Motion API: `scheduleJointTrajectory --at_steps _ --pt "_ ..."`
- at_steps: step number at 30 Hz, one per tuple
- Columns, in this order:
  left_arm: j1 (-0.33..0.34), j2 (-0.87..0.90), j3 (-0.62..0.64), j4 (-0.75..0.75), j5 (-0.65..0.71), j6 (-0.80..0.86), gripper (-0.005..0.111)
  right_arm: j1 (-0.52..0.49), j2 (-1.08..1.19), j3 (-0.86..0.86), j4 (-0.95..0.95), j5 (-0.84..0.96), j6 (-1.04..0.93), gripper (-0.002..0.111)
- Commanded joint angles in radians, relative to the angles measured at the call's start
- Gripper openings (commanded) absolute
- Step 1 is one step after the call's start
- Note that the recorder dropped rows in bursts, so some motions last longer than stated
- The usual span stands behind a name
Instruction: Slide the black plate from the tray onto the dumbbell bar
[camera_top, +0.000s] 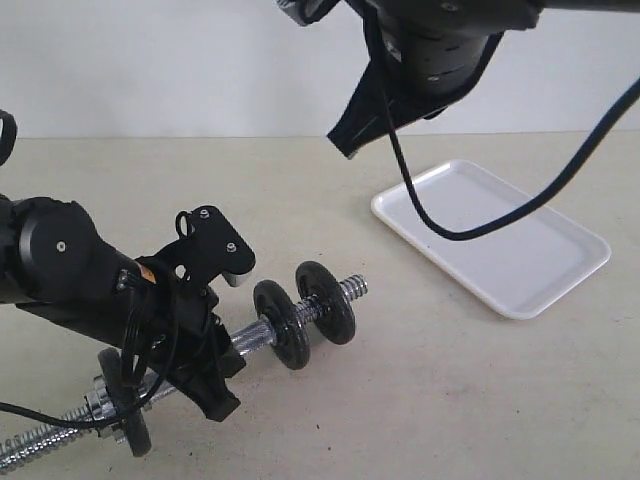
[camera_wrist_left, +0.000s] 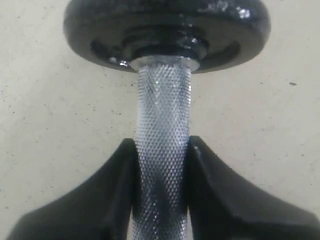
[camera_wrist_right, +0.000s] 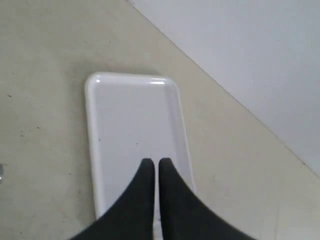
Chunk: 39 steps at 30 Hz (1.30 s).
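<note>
Beige tabletop (camera_top: 480, 400), white wall (camera_top: 150, 60) behind. Dumbbell bar (camera_top: 252, 337) lies near left, angled. Left gripper (camera_wrist_left: 162, 144) clamped on bar's knurled middle. Black plate (camera_top: 327, 302) sits on bar's right threaded end, outermost, just beside second disc (camera_top: 282, 323). Third disc (camera_top: 128, 405) at bar's left end, possibly with collar nut, too blurry to confirm. Tray (camera_top: 520, 270) at right, farther back, well apart from bar. Right gripper (camera_wrist_right: 155, 162) hangs above tray, fingers drawn together, thin slit between.
</note>
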Motion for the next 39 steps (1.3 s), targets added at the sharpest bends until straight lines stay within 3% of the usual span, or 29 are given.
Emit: scheduleJointTrajectory --at_steps 1,8,19,39 --pt "0.0 -0.059 -0.044 -0.056 -0.467 -0.015 0.004 -0.008 -0.016 -0.006 -0.044 0.103 -0.009 0.0" --pt "0.0 -0.059 -0.044 -0.056 -0.47 -0.034 0.004 -0.066 -0.016 0.034 0.067 0.095 -0.049 0.0" --pt "0.0 -0.059 -0.044 -0.053 -0.477 -0.034 0.004 -0.148 -0.016 0.178 0.249 -0.255 -0.09 0.0" --pt "0.0 -0.059 -0.044 -0.053 -0.481 -0.034 0.004 -0.167 0.054 0.33 0.264 -0.55 -0.012 0.0"
